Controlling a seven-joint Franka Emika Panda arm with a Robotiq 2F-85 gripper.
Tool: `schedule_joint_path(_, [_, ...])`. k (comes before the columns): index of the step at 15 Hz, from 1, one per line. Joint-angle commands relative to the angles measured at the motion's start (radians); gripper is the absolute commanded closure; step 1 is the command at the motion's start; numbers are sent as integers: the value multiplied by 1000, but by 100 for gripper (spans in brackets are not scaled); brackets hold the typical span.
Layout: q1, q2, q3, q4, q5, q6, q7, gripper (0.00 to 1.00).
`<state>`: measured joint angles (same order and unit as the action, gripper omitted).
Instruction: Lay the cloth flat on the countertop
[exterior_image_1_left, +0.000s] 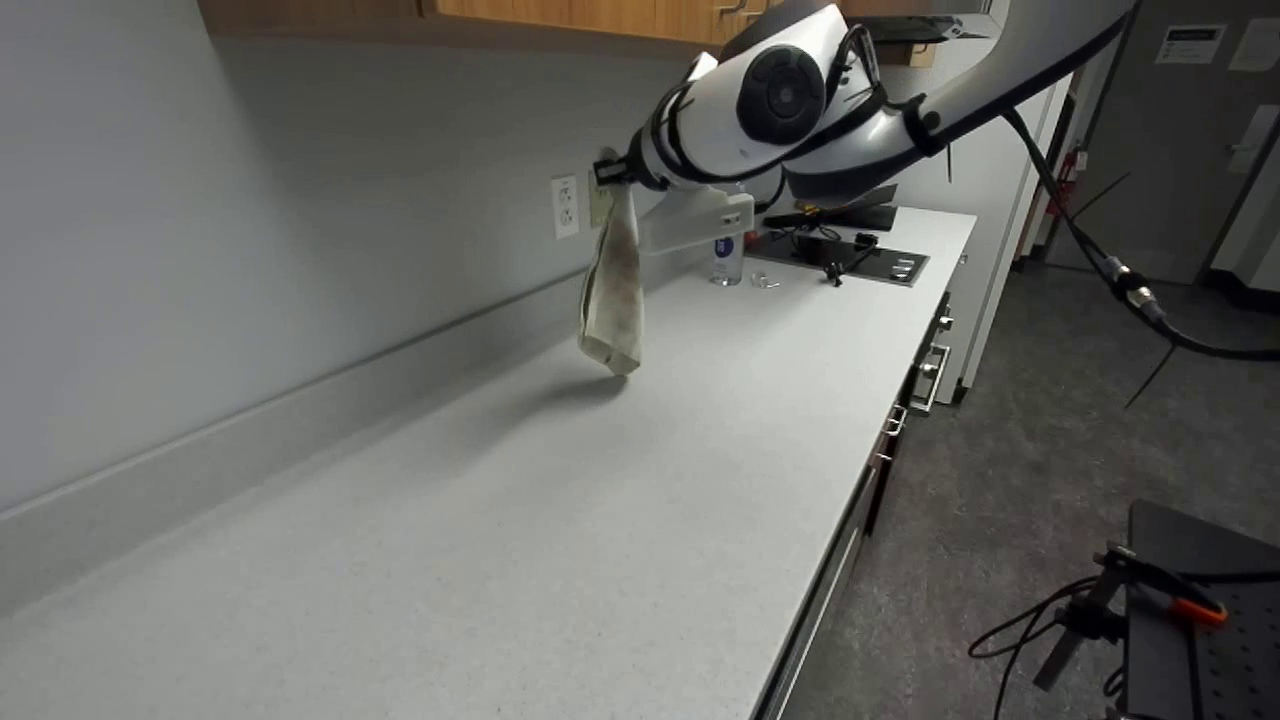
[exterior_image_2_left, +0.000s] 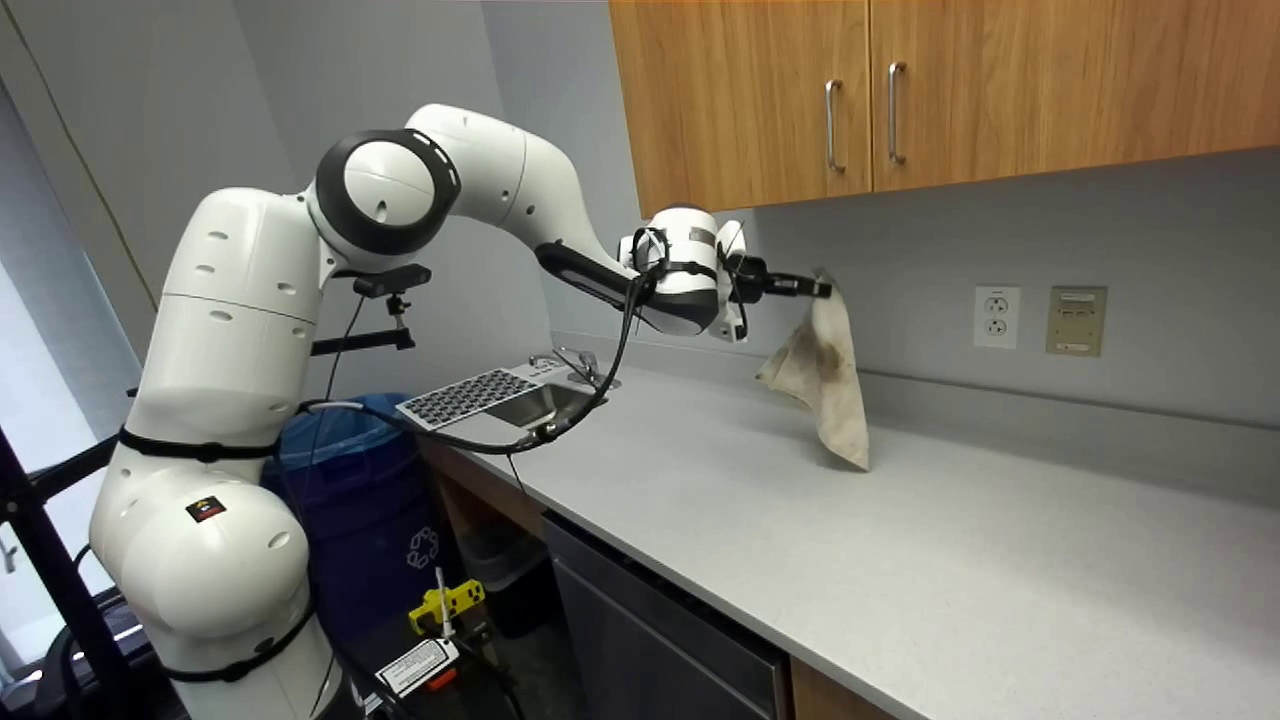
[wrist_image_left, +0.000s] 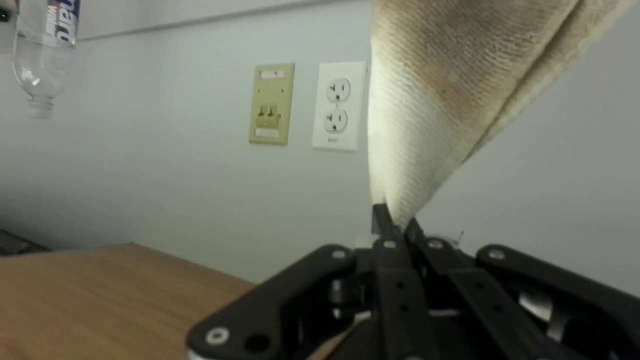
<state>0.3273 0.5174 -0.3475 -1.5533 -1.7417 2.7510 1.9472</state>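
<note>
The cream cloth with tan-brown stains hangs down in folds from my gripper above the pale countertop. In an exterior view the cloth spreads to one side, with a free corner out to the left. Its lowest tip is close to the countertop; whether it touches I cannot tell. The gripper points toward the back wall. In the wrist view, which stands upside down, the gripper is shut on a pinched end of the cloth. The pinched bit itself is hidden between the fingers.
Wooden cabinets overhang the counter near the arm. Wall outlets are behind the cloth. A clear bottle and a dark panel with cables occupy one end. A sink is at the opposite end.
</note>
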Motion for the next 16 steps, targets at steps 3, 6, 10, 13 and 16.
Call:
schedule_joint_path(3, [2,-163,-42,-365,88,-15,-158,99])
schedule_joint_path(6, [9,-259,-71,-535,123,-42,-218,99])
schedule_joint_path(10, [5,-341,-89,-687,165,-87,-300,99])
schedule_joint_path(13, [-162,-398,87,-790,288,-158,-453,91])
schedule_joint_path(16, [-244,-421,175,-844,403,-207,-564,57])
